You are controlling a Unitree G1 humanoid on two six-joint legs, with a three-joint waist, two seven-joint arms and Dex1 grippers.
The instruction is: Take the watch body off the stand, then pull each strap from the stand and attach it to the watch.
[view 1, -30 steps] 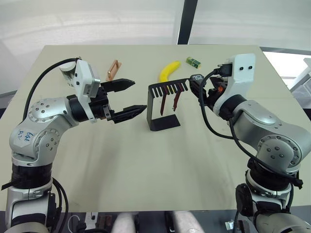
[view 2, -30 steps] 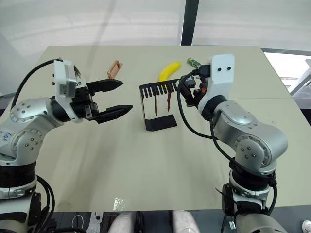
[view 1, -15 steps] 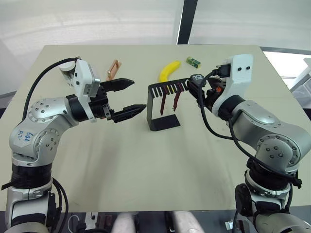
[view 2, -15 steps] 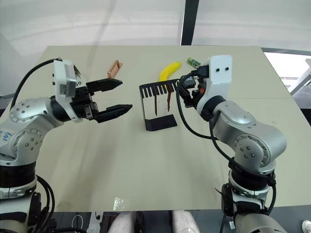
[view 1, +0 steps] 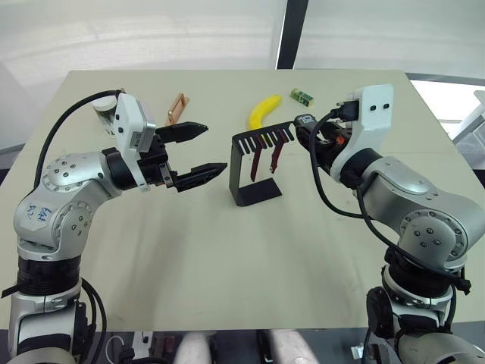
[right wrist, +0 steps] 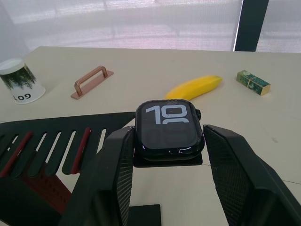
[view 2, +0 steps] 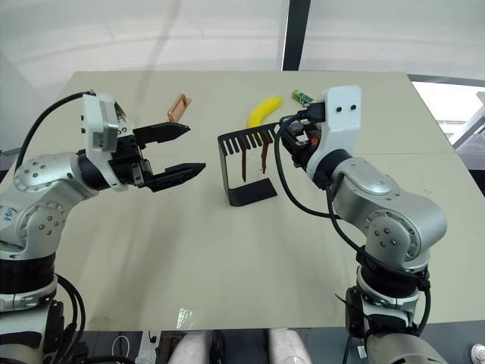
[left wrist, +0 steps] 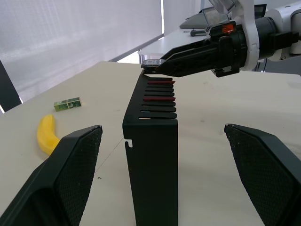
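Note:
The black stand (view 1: 239,171) stands mid-table with its comb-slotted top arm reaching right. Two maroon straps (view 1: 255,159) (view 1: 273,155) hang from its slots. The watch body (right wrist: 169,127), dark with white digits, sits at the tip of that arm on a black plate. My right gripper (view 1: 306,126) is shut on the watch body, one finger against each side. My left gripper (view 1: 216,147) hovers open to the left of the stand, facing its upright, with nothing between its fingers (left wrist: 70,169).
A banana (view 1: 264,110) and a small green box (view 1: 301,96) lie behind the stand. A copper handle bar (view 1: 176,109) and a white cup (right wrist: 19,86) sit at the back left. The table (view 1: 250,265) has bare room in front.
My right gripper has shifted very slightly at the stand's tip, with the watch body between its fingers. The left arm has stayed put.

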